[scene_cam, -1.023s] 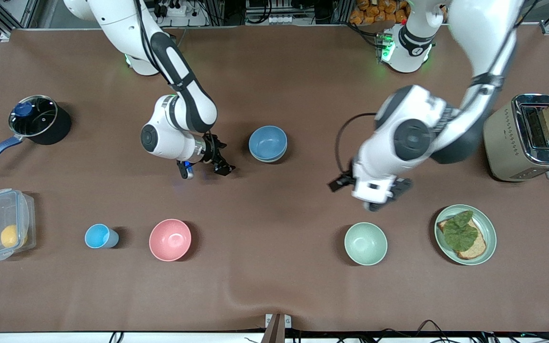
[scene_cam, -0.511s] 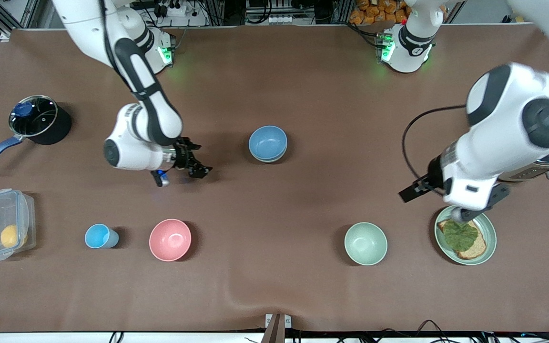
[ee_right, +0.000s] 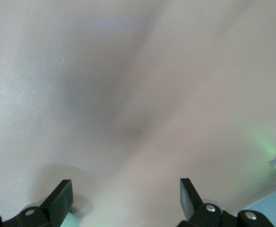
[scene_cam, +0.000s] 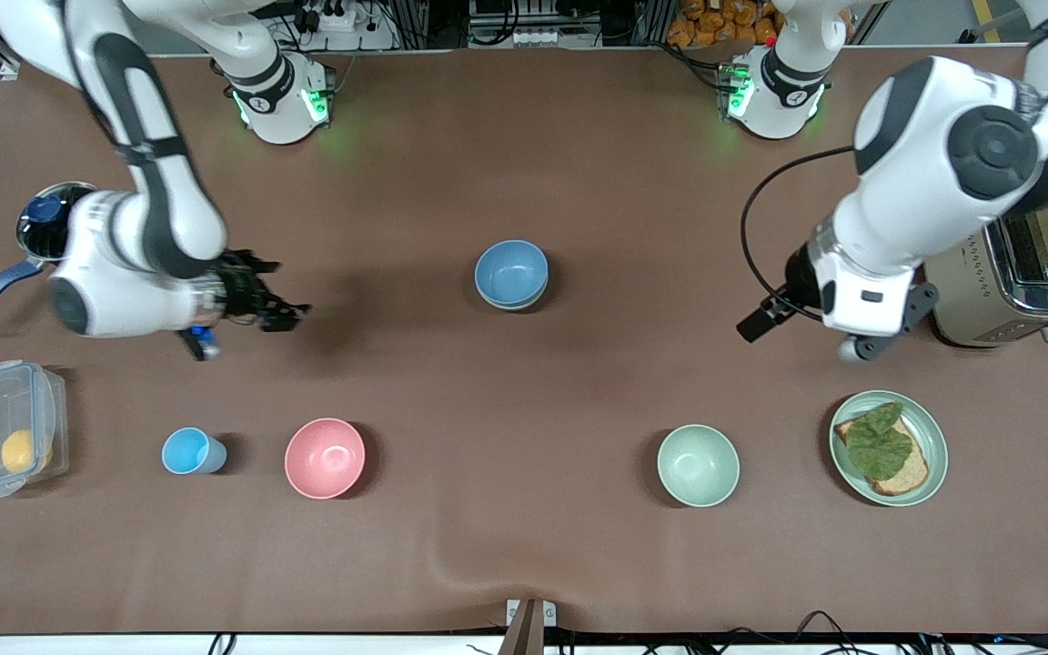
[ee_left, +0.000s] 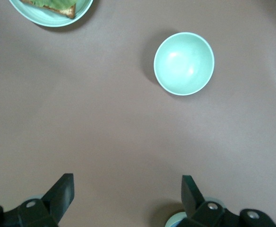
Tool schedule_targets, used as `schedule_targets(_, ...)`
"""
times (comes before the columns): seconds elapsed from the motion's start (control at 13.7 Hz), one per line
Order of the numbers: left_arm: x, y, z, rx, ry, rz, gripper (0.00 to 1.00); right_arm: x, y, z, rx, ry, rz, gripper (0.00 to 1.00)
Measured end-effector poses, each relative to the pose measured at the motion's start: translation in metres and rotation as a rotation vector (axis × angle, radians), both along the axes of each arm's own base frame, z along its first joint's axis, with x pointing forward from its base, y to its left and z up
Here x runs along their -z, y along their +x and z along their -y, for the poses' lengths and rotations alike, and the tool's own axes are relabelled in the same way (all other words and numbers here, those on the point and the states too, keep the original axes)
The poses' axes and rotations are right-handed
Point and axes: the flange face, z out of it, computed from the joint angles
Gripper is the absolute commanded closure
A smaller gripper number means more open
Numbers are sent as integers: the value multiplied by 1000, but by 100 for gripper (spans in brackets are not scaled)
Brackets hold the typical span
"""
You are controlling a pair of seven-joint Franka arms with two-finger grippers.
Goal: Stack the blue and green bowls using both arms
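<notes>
Pincers are held spread and empty, the left pincer [scene_cam: 856,338] beside the toaster [scene_cam: 1011,273], the right pincer [scene_cam: 283,305] over bare desk [scene_cam: 524,564] near the pot [scene_cam: 69,232], while the blue bowl [scene_cam: 511,274] is seen apart from the green bowl [scene_cam: 698,465].

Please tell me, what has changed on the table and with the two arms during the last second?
Both arms drew apart. The right end effector swung away from the blue bowl toward the right arm's end of the table, ending near the pot. The left end effector moved from above the green bowl across the plate to beside the toaster. Both stay open and empty. No object moved.
</notes>
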Motion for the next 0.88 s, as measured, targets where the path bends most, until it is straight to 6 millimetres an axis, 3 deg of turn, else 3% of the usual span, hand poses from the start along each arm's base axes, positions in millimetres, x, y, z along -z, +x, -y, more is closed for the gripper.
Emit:
schedule_targets(0.29,1,-12,-7,134,29,10,0,-65,11,28,-139,-50,88,0)
schedule_targets(0.44,-12,-6,-36,247,50,-11,0,-88,12,43,-165,-57,121,0)
schedule_targets(0.66,-47,2,-79,342,101,-98,0,-115,19,63,-165,-47,164,0)
schedule_targets(0.88,-58,6,-97,369,100,-134,0,-158,26,60,-271,-61,251,0)
